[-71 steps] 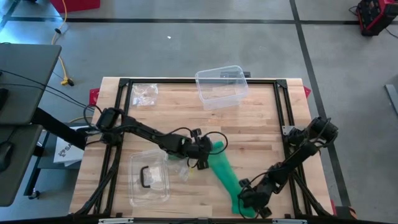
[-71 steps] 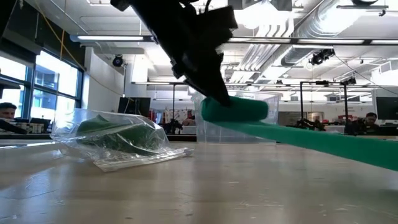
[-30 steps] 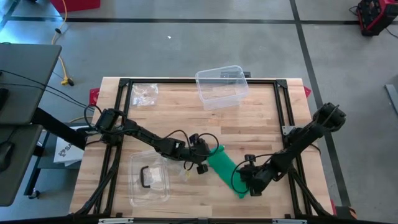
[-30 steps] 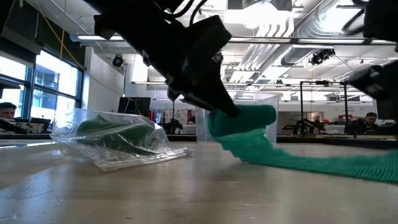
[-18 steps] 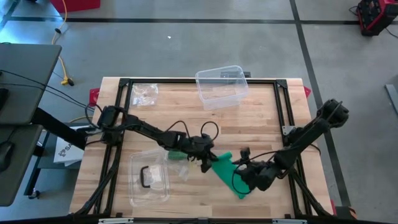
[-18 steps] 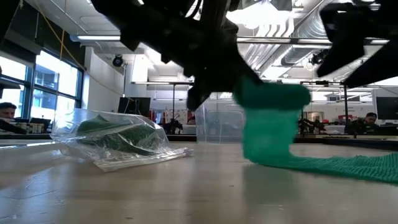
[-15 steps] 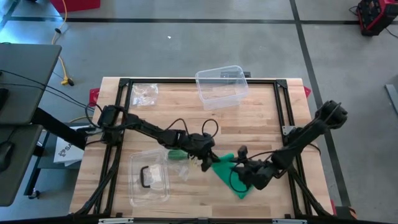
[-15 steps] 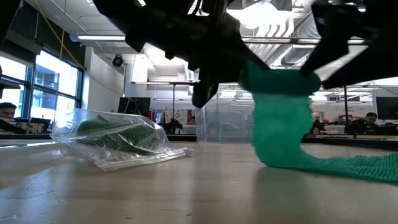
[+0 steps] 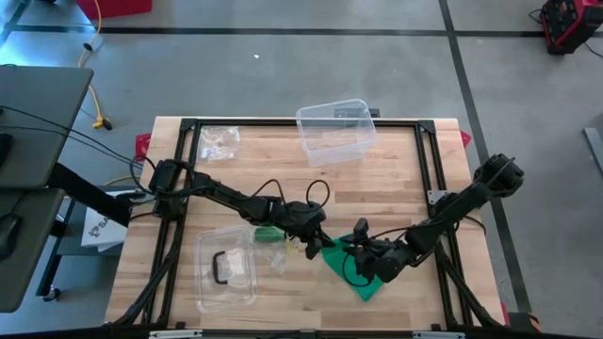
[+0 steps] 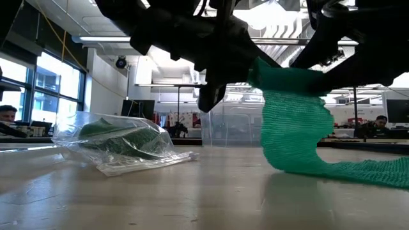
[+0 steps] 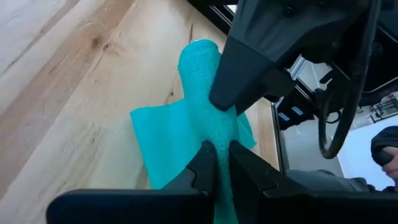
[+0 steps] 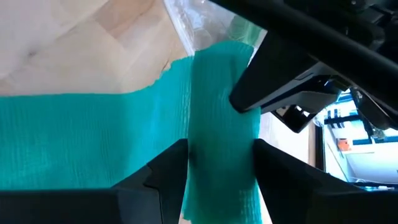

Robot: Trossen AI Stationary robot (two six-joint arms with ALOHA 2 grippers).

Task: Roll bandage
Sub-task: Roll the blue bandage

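Note:
The green bandage (image 9: pixel 356 275) is partly rolled. Its roll (image 10: pixel 284 80) hangs above the table, a strip (image 10: pixel 294 137) drops from it, and the tail (image 10: pixel 367 172) lies on the wood. My left gripper (image 9: pixel 316 241) is shut on the roll from the table's left. My right gripper (image 12: pixel 221 171) has come in from the right and stands open, one finger on either side of the roll (image 12: pixel 221 124). My left gripper pinches the roll's end (image 11: pixel 217 134) between its two fingers (image 11: pixel 204 167), coming in from the table's left and slanting down, along the roll. The roll is lifted clear, with its strip hanging slack to the table. My right gripper's fingers (image 12: pixel 169 167) flank the roll; whether they touch it I cannot tell.
A clear plastic box (image 9: pixel 332 132) stands at the far middle and a small plastic bag (image 9: pixel 219 141) at the far left. A clear container (image 9: pixel 226 268) and a bag with green inside (image 10: pixel 121 144) lie left of the grippers. Black frame rails (image 9: pixel 429 169) border the table.
My left gripper has rolled its wrist and gone up and a little toward the table's right, lifting the roll clear so that the strip now hangs from it. My right gripper has left the tail, gone up and left to the roll, and turned. The tail stays on the table.

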